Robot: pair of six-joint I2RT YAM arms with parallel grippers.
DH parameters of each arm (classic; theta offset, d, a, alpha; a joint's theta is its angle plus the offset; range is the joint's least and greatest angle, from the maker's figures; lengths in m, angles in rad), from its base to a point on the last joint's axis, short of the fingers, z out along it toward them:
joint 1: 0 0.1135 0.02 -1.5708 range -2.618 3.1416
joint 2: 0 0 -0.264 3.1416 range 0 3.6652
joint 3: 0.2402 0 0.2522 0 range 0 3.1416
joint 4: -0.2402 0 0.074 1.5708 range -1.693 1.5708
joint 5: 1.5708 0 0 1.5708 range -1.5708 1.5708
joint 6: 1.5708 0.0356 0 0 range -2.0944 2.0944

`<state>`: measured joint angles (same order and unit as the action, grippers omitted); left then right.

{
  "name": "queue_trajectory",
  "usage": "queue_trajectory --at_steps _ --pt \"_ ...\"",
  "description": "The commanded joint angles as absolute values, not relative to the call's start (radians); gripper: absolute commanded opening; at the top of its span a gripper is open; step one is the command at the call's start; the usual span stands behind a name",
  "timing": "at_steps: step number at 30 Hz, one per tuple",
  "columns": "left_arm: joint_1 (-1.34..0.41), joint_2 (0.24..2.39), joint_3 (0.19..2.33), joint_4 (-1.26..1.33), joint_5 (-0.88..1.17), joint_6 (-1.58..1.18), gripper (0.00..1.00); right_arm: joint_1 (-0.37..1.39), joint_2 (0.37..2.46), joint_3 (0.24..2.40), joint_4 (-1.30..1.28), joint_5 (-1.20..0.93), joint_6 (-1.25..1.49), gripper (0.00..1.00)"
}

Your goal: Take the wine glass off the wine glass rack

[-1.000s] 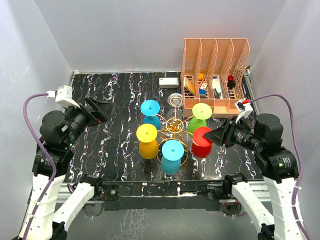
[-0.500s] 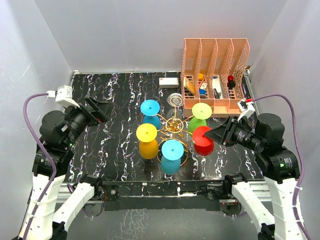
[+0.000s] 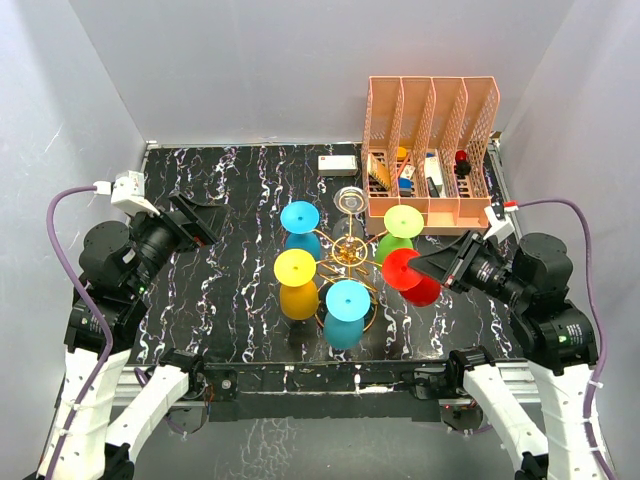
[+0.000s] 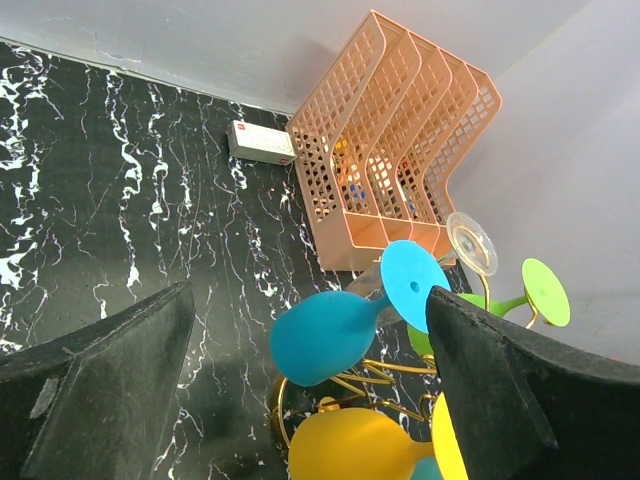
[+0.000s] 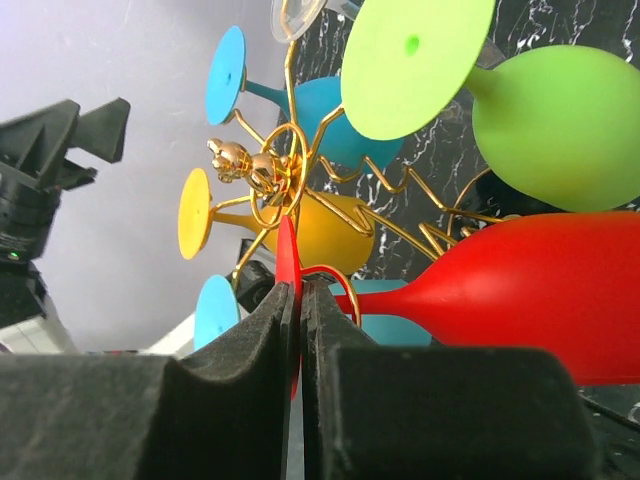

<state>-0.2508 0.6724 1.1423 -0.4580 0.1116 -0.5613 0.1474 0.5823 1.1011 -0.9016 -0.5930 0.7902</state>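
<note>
Clenching the foot of the red wine glass [image 5: 520, 290], the right gripper [image 5: 298, 300] sits just right of the wine glass rack [image 3: 350, 252]. The stem threads a rack loop and the bowl points lower right, while the pull looks upward. The left gripper [image 3: 205, 222] gapes, farther off.

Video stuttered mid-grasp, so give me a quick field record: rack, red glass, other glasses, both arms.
rack: gold wire, upright, mid-table
red glass: tilted at the rack's right side; whether it is clear of its loop, cannot tell
others on rack: green glass, yellow glass, blue glasses, clear glass
right arm: jaws shut on the red glass's foot
left arm: jaws open, empty, left of the rack
organizer: orange, back right
</note>
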Motion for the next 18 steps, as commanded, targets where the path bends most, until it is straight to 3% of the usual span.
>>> queue_trajectory --at_steps 1,18 --pt "-0.247 0.674 1.156 -0.457 0.104 -0.550 0.97 0.143 0.562 1.087 -0.794 -0.579 0.906 0.08" --pt "-0.247 0.672 1.155 -0.466 0.093 -0.543 0.97 0.143 0.523 0.982 -0.668 -0.679 1.138 0.08"
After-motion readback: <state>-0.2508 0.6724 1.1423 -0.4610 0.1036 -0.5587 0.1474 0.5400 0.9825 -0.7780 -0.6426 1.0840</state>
